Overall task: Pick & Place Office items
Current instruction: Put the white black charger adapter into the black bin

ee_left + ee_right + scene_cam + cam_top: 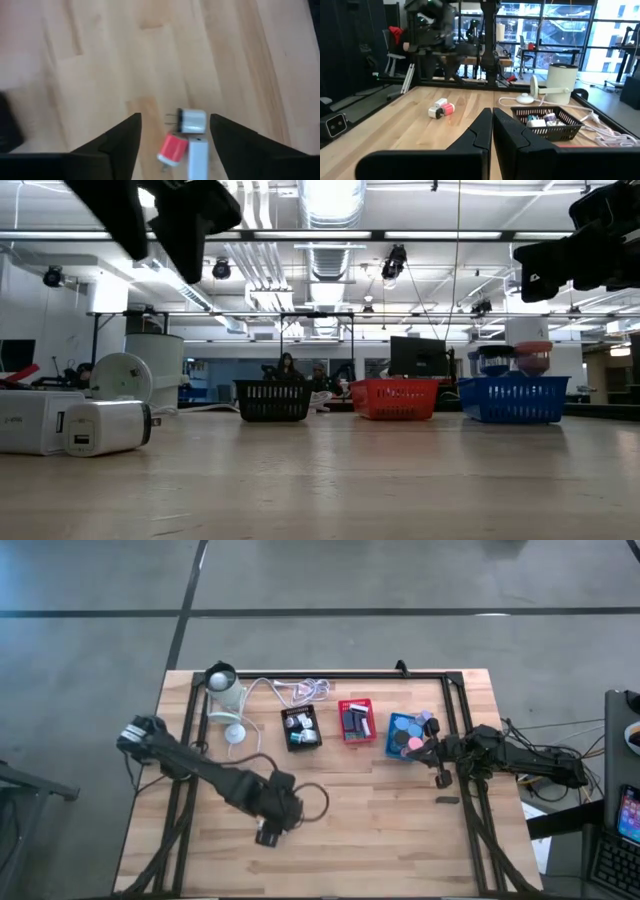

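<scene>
Three office items lie close together on the bare wood: a white plug adapter (192,121), a red-and-white roll (173,149) and a white block (198,157). They also show as a small cluster (441,108) in the right wrist view. My left gripper (175,117) hangs open above them, pointing steeply down, with the items below and between its fingers and nothing touched. In the high view this gripper (268,835) hides them. My right gripper (492,125) waits shut and level beside the blue tray (408,735), holding nothing.
Black (300,727), red (357,720) and blue mesh trays stand in a row at the table's far middle, each holding small pieces. A white lamp (225,690) and a white coiled cable (305,690) sit far left. A small dark piece (447,800) lies near the right arm.
</scene>
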{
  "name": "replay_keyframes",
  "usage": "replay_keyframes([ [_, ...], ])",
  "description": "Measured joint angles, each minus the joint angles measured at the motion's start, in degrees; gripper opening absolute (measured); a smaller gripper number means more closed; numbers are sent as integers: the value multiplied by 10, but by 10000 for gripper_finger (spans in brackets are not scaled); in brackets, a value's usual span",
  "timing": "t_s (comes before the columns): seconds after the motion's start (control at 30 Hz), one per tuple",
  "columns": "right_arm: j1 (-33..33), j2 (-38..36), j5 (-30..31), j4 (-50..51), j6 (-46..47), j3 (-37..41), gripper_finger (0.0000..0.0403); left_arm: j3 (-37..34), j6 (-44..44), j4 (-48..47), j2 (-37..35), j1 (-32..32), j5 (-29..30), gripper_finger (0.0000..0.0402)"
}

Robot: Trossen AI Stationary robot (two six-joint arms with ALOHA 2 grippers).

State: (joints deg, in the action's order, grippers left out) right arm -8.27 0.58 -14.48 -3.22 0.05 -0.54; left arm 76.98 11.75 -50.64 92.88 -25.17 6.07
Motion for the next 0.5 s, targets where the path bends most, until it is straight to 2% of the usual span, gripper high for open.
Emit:
replay_keyframes([
  [0.33, 0, 0, 5, -1, 0, 0, 9, -10, 13, 2, 38, -20, -17, 293],
  [0.5, 0, 0, 27, -1, 0, 0, 8, -17, 14, 5, 54, -27, -18, 302],
])
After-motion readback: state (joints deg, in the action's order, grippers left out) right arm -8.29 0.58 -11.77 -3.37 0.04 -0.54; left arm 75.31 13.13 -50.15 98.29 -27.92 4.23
